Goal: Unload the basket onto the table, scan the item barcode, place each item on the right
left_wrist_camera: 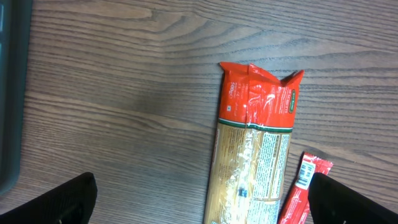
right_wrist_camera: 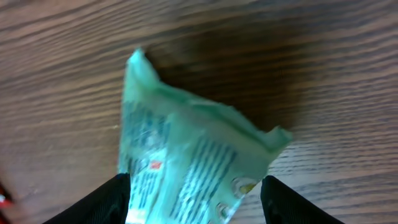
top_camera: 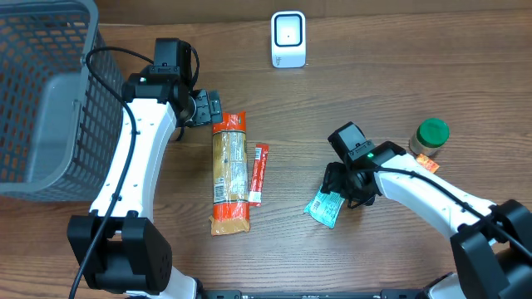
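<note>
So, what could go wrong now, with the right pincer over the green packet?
1. The packet lies thin and crumpled on the table under the open right pincer; closing could slip off it or crush the printed side.
2. The jar stands close beside the right arm; a swing might knock it over.
3. The scanner is far across the table, so a weak grip could drop the packet on the way.

Left pincer (top_camera: 209,108) gapes wide at ten o'clock; right pincer (top_camera: 337,184), jaws parted, hangs low at four o'clock.
</note>
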You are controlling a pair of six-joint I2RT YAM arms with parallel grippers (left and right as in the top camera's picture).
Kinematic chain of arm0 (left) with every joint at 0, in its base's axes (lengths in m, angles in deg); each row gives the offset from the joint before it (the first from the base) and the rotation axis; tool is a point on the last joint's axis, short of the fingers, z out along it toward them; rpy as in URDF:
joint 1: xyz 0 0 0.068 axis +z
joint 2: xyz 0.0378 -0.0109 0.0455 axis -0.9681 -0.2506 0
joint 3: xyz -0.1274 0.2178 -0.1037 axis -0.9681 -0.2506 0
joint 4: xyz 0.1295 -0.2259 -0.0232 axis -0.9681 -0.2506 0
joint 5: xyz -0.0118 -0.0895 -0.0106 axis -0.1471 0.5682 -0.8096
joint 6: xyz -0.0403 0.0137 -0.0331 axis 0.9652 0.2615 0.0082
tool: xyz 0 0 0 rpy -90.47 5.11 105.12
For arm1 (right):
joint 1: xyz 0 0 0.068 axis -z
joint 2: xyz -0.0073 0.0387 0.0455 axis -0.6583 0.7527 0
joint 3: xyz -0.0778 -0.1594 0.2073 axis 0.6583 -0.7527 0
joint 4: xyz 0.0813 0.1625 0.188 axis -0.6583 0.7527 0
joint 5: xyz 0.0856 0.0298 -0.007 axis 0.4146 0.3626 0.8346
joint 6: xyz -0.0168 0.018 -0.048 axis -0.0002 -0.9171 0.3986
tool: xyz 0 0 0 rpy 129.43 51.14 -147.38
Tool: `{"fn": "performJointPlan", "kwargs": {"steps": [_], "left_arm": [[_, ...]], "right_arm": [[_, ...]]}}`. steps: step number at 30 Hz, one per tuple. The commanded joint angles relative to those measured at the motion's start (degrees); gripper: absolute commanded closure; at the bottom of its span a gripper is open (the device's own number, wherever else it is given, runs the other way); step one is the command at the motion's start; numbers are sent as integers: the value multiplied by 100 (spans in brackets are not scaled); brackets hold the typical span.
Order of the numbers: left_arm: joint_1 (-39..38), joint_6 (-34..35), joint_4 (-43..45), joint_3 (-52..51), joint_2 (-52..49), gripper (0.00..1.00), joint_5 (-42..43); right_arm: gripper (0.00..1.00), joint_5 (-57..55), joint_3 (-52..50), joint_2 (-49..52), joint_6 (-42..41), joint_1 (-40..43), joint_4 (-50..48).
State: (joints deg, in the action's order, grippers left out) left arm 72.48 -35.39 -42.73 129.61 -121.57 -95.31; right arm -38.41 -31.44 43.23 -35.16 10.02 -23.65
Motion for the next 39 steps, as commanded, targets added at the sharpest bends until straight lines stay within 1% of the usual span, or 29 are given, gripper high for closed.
{"fn": "performJointPlan", "kwargs": {"steps": [1, 3, 7, 10, 12, 16, 19, 21, 26, 30, 35, 39], "left_arm": [[-2, -26, -2, 87, 70, 0, -42], [-2, -26, -2, 87, 70, 0, -42], [-4, -26, -2, 87, 70, 0, -42], [-4, -26, -2, 87, 70, 0, -42], [-4, -26, -2, 87, 70, 0, -42], [-2, -26, -2, 87, 70, 0, -42], [-4, -26, -2, 87, 70, 0, -42], [-4, -26, -2, 87, 70, 0, -42], [-2, -26, -2, 87, 70, 0, -42], [-2, -26, -2, 87, 70, 0, -42], [-2, -26, -2, 87, 70, 0, -42], [-2, -26, -2, 87, 70, 0, -42]], "right_arm": [[32, -223, -31, 31, -330, 2, -50], [35, -219, -31, 31, -330, 2, -63], [37, -186, -31, 31, -328, 2, -129], [39, 44, -31, 31, -216, 2, -262], [39, 343, -31, 31, -39, 2, -407], [39, 756, -31, 31, -28, 2, -656], [38, 739, -31, 33, -26, 9, -719], [38, 544, -31, 31, -7, 13, -640], [37, 229, -31, 31, 560, 13, -275], [37, 264, -31, 33, 551, 9, 92], [37, 673, -31, 31, 551, 0, 428], [37, 1104, -35, 33, 501, -50, 457]]}}
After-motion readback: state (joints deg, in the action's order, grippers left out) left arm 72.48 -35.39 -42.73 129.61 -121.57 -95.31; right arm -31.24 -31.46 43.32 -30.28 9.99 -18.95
